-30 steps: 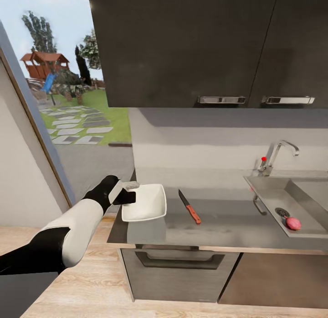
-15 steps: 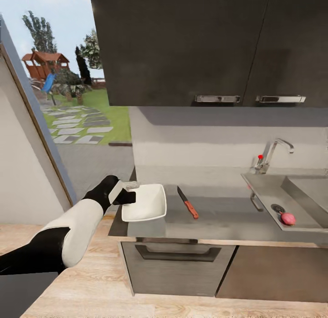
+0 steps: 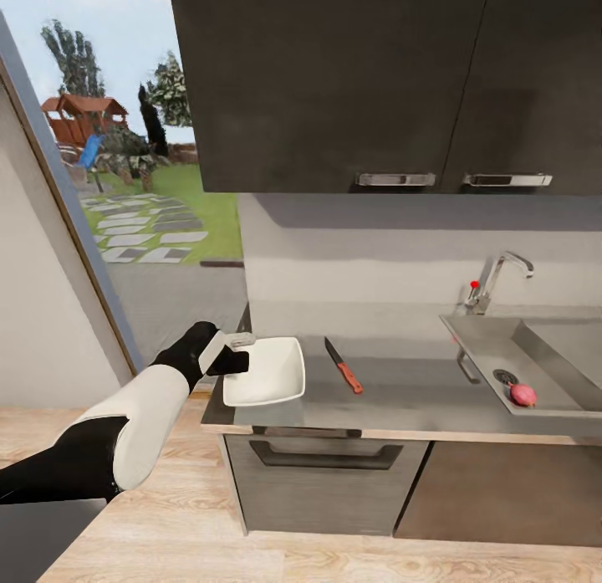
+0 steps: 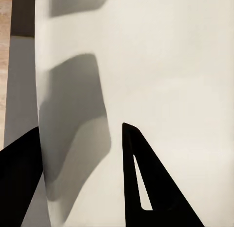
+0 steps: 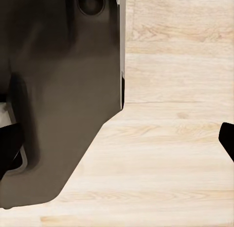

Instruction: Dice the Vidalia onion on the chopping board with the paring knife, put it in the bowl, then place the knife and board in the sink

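My view has drifted back from the desk (image 3: 401, 399), leaving the onion (image 3: 522, 394) still in the sink (image 3: 489, 336) far right, while my left tool (image 3: 238, 353) grips the white bowl's (image 3: 267, 374) rim and my right tool (image 5: 117, 154) hangs released

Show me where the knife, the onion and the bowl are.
knife (image 3: 344, 365): head view, where blade meets handle.
onion (image 3: 522, 394): head view, its middle, in the sink.
bowl (image 3: 269, 370): head view, inner floor.
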`<state>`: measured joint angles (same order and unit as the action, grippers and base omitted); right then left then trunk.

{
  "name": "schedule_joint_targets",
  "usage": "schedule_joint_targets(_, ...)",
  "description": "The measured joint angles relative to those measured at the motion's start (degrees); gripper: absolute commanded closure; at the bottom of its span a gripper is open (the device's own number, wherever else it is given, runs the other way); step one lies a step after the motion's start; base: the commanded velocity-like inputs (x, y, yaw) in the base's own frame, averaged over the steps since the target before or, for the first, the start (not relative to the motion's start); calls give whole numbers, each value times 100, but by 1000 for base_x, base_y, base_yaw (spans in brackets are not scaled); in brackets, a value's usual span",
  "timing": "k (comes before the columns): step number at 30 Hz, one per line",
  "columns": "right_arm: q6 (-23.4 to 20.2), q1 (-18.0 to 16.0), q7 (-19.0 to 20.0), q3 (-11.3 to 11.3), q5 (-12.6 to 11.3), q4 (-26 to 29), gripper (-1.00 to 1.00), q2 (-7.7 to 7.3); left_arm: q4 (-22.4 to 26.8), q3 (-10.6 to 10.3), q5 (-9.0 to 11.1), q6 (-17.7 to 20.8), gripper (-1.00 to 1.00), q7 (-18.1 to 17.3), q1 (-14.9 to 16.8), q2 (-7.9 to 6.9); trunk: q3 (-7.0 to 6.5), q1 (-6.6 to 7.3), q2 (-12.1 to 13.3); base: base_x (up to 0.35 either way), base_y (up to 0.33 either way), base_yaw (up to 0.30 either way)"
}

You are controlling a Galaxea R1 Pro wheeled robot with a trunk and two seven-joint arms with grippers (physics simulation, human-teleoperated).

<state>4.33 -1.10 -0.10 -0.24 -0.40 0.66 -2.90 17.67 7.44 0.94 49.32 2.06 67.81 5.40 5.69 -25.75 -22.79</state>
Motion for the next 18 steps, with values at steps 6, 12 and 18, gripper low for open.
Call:
schedule_joint_targets(6,2,0,-1,0,0,-1,-100,0,0,-1,0,-1,100,5,1,0,26,0,0,0,0,0)
schedule_joint_targets(12,2,0,-1,0,0,0,-100,0,0,-4,0,-1,100,6,2,0,30,0,0,0,0,0)
schedule_joint_targets(18,3,0,1,0,0,0,-100,0,0,-4,0,-1,100,5,1,0,60,0,0,0,0,0)
